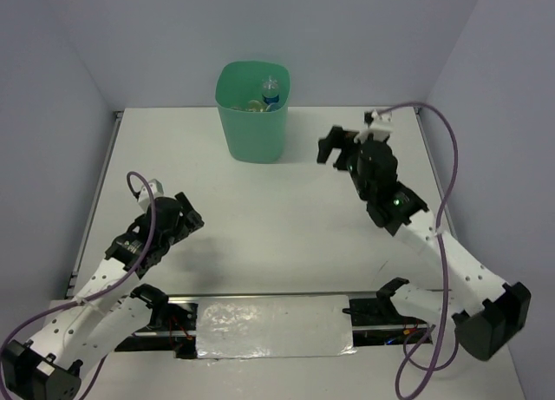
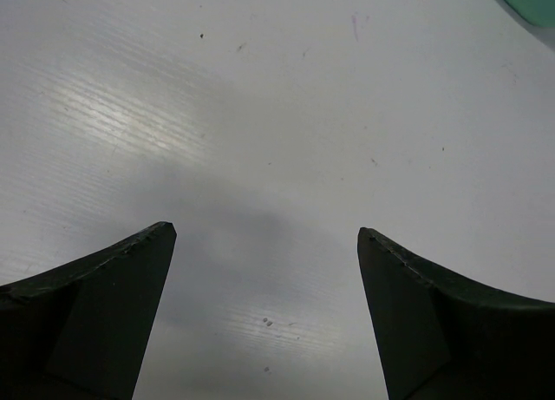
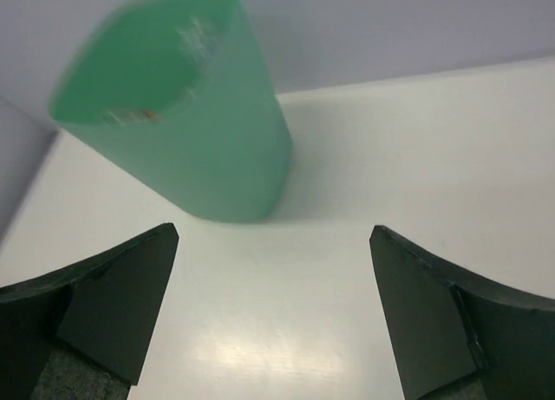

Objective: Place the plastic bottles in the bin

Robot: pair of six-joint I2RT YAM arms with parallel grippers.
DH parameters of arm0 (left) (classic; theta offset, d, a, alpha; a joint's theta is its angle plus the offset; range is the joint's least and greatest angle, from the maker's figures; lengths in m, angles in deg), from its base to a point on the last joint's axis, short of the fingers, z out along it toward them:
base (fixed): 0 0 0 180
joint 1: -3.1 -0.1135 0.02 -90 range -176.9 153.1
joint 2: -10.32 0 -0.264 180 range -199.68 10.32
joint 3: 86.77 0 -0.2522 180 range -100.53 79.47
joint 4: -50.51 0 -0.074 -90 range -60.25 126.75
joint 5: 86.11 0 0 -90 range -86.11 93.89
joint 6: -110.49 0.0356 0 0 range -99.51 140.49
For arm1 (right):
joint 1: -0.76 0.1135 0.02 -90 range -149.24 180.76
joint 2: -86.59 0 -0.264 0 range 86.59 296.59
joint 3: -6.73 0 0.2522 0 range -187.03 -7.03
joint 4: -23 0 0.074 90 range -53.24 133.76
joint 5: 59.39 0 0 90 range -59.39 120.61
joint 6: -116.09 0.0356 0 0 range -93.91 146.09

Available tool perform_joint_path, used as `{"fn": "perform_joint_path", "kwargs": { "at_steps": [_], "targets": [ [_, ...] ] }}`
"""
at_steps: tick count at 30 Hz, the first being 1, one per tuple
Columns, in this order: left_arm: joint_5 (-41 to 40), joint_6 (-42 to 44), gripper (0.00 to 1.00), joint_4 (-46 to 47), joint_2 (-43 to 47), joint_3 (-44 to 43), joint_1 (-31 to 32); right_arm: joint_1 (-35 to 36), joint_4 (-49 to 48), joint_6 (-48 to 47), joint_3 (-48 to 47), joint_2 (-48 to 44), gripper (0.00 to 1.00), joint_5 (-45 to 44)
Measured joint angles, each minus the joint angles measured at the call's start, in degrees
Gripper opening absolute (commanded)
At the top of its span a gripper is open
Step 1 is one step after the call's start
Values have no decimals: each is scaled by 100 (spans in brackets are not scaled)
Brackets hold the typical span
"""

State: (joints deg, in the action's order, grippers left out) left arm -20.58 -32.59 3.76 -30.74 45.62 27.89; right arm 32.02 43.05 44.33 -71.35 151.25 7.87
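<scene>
The mint-green bin [image 1: 252, 135] stands upright at the far middle of the table. Inside it a clear bottle with a blue label [image 1: 270, 95] stands against the right wall, and other bottles [image 1: 253, 106] lie beside it, mostly hidden. The bin also shows blurred in the right wrist view [image 3: 186, 122], and its corner in the left wrist view [image 2: 531, 3]. My right gripper [image 1: 340, 147] is open and empty, raised to the right of the bin. My left gripper [image 1: 185, 211] is open and empty over bare table at the near left. No bottle lies on the table.
The white table [image 1: 286, 209] is enclosed by pale walls at the back and sides. A shiny strip [image 1: 273, 329] lies along the near edge between the arm bases. Purple cables [image 1: 449, 183] loop from both arms.
</scene>
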Motion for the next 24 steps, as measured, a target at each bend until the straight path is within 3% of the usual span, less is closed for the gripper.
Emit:
{"fn": "perform_joint_path", "kwargs": {
  "at_steps": [10,17,24],
  "targets": [
    [-35,-33,99,44,-144,-31,-4,-31,216,1158,4076,-2277,100,81],
    [-35,-120,99,-2,-129,-31,-13,-31,-68,1377,4527,-3362,100,284],
    [-87,-127,99,-129,46,-31,-13,-31,-153,1388,4524,-3340,100,291]
  ]
}}
